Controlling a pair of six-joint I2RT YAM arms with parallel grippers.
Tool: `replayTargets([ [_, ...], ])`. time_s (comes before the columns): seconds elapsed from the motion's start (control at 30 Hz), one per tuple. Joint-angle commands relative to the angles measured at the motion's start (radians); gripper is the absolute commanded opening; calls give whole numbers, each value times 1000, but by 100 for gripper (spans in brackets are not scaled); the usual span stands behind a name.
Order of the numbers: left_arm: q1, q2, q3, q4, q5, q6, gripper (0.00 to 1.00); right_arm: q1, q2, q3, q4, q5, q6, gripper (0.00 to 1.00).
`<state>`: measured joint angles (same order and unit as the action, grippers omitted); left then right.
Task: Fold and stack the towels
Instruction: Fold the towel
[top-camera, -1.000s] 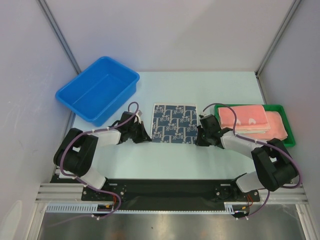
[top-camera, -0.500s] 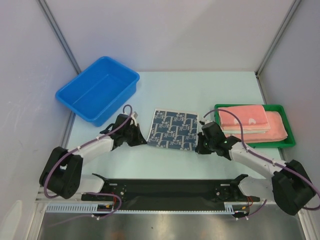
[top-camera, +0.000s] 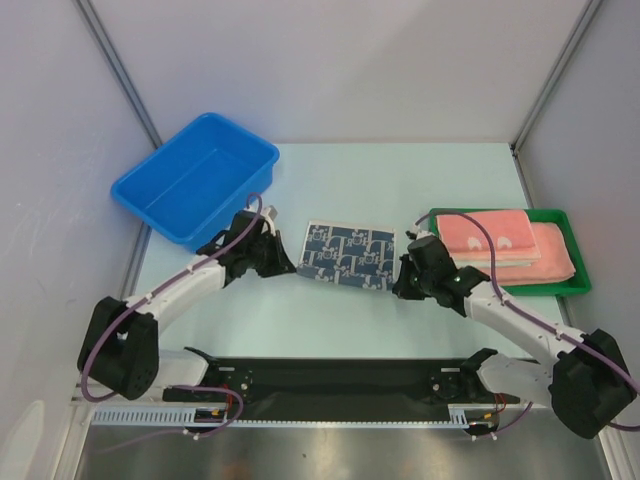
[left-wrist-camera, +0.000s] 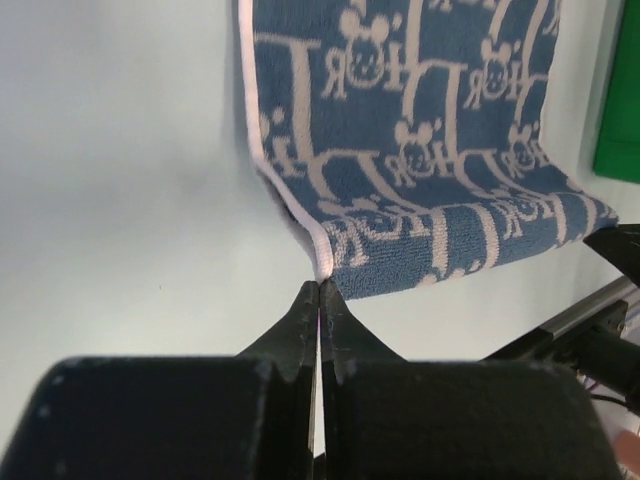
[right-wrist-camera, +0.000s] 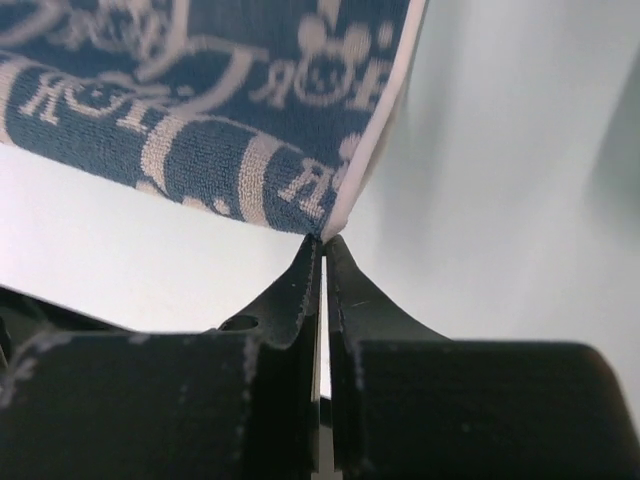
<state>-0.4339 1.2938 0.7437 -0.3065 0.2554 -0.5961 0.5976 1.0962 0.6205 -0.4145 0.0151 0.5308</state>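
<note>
A blue-and-white patterned towel (top-camera: 347, 255) lies in the middle of the table with its near edge lifted. My left gripper (top-camera: 292, 270) is shut on the towel's near left corner (left-wrist-camera: 325, 262), pinching the white hem at its fingertips. My right gripper (top-camera: 400, 288) is shut on the near right corner (right-wrist-camera: 322, 228). Between the two grippers the near edge hangs a little above the table (left-wrist-camera: 120, 180). Folded salmon-pink towels (top-camera: 505, 245) are stacked in the green tray (top-camera: 580, 275) at the right, the top one (top-camera: 485, 229) showing white marks.
A blue tub (top-camera: 195, 178) stands at the back left, close to my left arm. The green tray sits just right of my right gripper. White walls enclose the table on three sides.
Both grippers have shut on the towel's near corners and lifted them above the table, so the towel looks shorter from front to back.
</note>
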Motion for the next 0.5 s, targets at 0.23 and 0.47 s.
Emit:
replayTargets([
  [0.23,41,249,324,-71,-41,62,1,-142,200,246,65,36,-101,0],
  [0.47,102,439,571,-118,-4,78,0,-219,369,366,127,20,-140,0],
])
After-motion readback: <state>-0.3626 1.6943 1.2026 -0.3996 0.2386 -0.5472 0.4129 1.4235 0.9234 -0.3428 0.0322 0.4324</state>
